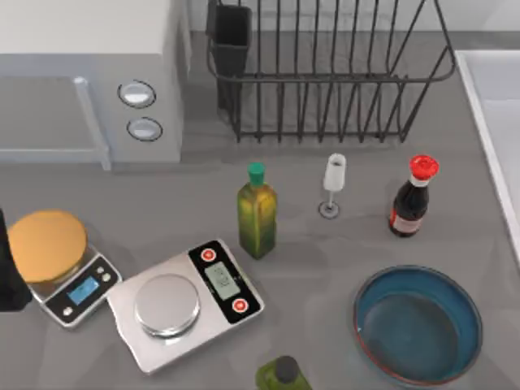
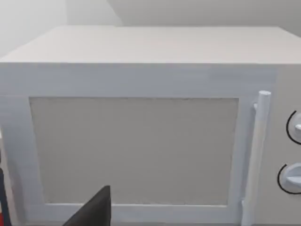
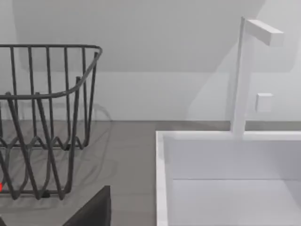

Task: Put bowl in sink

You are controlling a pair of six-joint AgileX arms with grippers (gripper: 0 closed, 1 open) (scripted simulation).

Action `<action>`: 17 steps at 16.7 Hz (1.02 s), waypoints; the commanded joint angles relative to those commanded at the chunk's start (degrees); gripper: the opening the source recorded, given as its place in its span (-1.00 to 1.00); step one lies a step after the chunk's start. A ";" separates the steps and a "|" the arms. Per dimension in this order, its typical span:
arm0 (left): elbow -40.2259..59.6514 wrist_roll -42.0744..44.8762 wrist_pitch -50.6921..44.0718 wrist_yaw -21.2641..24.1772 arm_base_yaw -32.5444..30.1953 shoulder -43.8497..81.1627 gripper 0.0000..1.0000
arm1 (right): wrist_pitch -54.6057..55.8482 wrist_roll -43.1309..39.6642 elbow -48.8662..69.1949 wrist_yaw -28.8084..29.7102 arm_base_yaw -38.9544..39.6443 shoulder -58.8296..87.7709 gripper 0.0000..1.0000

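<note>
Resting at the table's front right, the bowl (image 1: 418, 323) sat upright on the grey countertop (image 1: 325, 252), apart from the sink (image 1: 497, 122), whose pale rim ran along the right edge. Whether either gripper's fingers were spread or pressed together could not be told. A soy sauce bottle (image 1: 413, 197) stood just behind the bowl, a wine glass (image 1: 332, 184) beside it; bare counter lay between bowl and sink rim. The dish rack (image 1: 325, 73) stood behind, left of the sink. The sink's basin (image 3: 230, 183) lay open under a faucet (image 3: 244, 70).
</note>
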 joint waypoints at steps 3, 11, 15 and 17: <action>0.00 0.00 0.00 0.00 0.00 0.00 1.00 | -0.70 0.29 0.68 0.00 0.29 0.71 1.00; 0.00 0.00 0.00 0.00 0.00 0.00 1.00 | -23.34 8.72 21.67 0.01 8.55 27.06 1.00; 0.00 0.00 0.00 0.00 0.00 0.00 1.00 | -39.82 14.81 36.87 0.01 14.52 48.42 1.00; 0.00 0.00 0.00 0.00 0.00 0.00 1.00 | -47.71 17.70 44.08 0.01 17.35 58.64 1.00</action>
